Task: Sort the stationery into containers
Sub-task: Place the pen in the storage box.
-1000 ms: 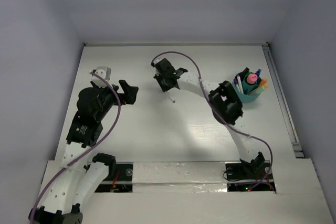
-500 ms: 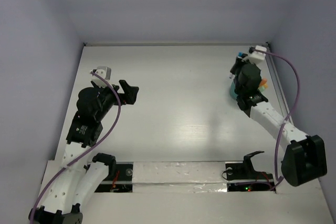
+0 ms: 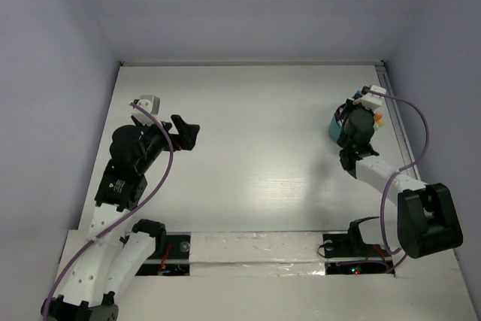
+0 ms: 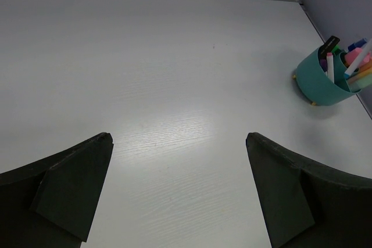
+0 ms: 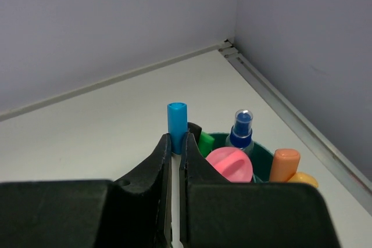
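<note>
The right fingers [image 5: 165,154] are pinching almost shut on one blue-capped marker [image 5: 177,119], whose cap is sticking up above the tips in the middle of the right wrist view. The marker's body is hiding behind the fingers, so it cannot be told whether its lower end is sitting in the holder. Just behind the tips and to their right, one teal holder [image 5: 218,139] is standing on the white surface [image 5: 87,126] near the far right corner. It is carrying one round pink-topped piece [image 5: 230,164], one small blue bottle with a clear top, one orange eraser [image 5: 284,164], one green piece [image 5: 204,142] and one yellow bit [image 5: 303,179] at the lower right of the frame. In the overhead view these fingers are hanging over the holder at the right side. The left fingers [image 4: 87,161] are gaping wide with nothing between them, at the left of the overhead view and well apart from the holder.
</note>
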`<state>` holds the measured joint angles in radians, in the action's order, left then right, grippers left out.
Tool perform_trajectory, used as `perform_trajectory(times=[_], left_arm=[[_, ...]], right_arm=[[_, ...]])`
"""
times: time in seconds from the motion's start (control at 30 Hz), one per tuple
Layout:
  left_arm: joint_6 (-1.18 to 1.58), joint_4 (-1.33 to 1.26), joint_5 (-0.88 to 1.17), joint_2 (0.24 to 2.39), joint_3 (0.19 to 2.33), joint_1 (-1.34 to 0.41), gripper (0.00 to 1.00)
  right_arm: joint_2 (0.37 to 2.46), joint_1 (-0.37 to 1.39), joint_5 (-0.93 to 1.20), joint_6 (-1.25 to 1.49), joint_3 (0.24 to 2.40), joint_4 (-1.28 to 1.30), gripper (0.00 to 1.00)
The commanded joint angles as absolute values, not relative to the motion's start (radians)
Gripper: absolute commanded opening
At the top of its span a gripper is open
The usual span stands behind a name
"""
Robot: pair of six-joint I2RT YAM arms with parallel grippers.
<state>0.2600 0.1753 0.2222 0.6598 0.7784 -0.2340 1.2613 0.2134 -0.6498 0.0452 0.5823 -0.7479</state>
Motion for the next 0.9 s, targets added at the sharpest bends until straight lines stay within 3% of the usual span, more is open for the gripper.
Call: perform_trajectory(times=[0.0,0.63,0.87], left_arm=[[0.262,0.129,0.236,0.657,0.773,-0.232,0.99],[0.259,0.133,0.235,0.661,0.778,-0.241,0.99],[0.259,0.135,0.236,0.660,0.778,-0.241,0.99]], right_arm=[[1.287,0.196,-0.690,-0.041,0.592,-0.903,0.00],[1.410,0.196,-0.647,-0.077,0.581,-0.908,0.00],[1.355,0.196,-0.615,-0.048,0.554,-0.877,0.14]])
